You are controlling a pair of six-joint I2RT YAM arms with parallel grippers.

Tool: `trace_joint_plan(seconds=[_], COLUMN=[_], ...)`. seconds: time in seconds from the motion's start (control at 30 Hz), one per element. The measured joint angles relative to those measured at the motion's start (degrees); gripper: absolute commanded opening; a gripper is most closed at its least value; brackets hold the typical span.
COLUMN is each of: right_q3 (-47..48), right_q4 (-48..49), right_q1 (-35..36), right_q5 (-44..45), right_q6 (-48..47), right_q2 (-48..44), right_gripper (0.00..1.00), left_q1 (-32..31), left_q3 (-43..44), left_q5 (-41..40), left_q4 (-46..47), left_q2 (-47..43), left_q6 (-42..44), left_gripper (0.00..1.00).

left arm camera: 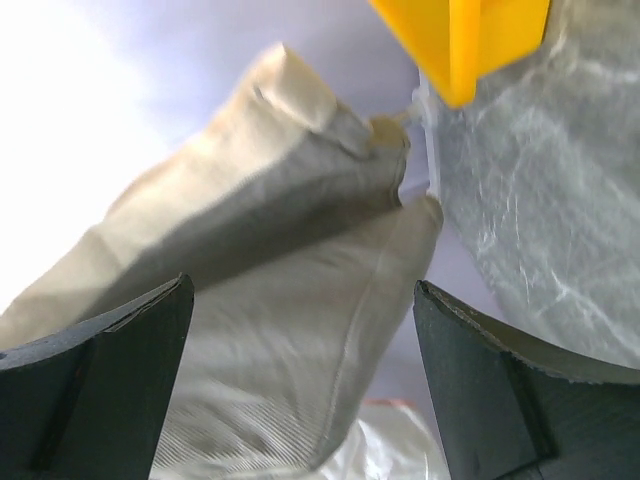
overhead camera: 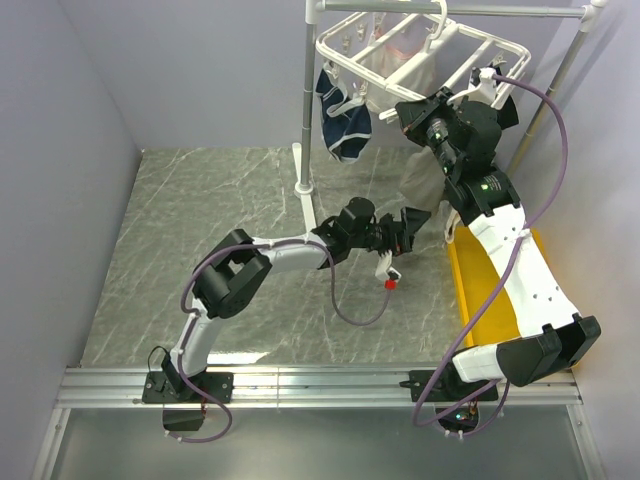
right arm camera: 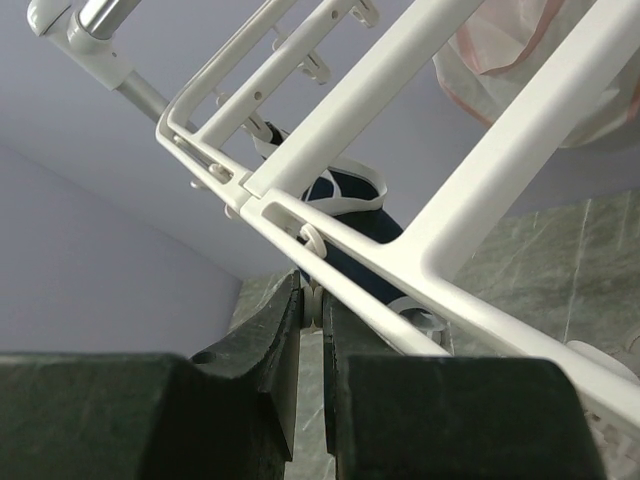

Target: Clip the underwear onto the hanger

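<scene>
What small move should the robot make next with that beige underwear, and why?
Probably close the left hand: its fingers stand open, with the underwear showing in the gap between them, not gripped. The right hand is up at the hanger, fingers nearly shut around a clip, seemingly waiting for fabric.

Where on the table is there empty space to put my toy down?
The biggest bare patch is the table on its left side, between the grey wall and the pole stand. The right is crowded: the yellow bin, the right arm, the hanger overhead, and the left gripper at the underwear.
</scene>
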Motion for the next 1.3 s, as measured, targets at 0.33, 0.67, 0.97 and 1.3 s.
trace_joint_plan(seconds=[0.33,0.67,0.97,1.3], right_q3=[0.02,0.00,0.09,0.92], right_q4=[-1.36,-2.29,-3.28,-5.18], right_q1=[0.31,0.31,0.31,0.28], right_q5=[1.46,1.44,1.31,1.18], right_q6=[3.65,7.28,9.90,13.27], right_q2=[-0.02,0.00,0.02,0.15], right_gripper=[0.00,0.00,0.00,0.00], left_q1=[-1.57,-1.29,-0.83,0.11], left_q3=[-0.07,0.66,-0.15,-2.99], left_q5=[-0.37,2.05,4.26,8.31], left_q4=[8.07,17.31,23.63,28.24], left_q2=[3.52,9.16,9.14,9.09], left_q6=[0.02,0.07,0.07,0.09], left_gripper=[0.97,0.98,0.99,0.99])
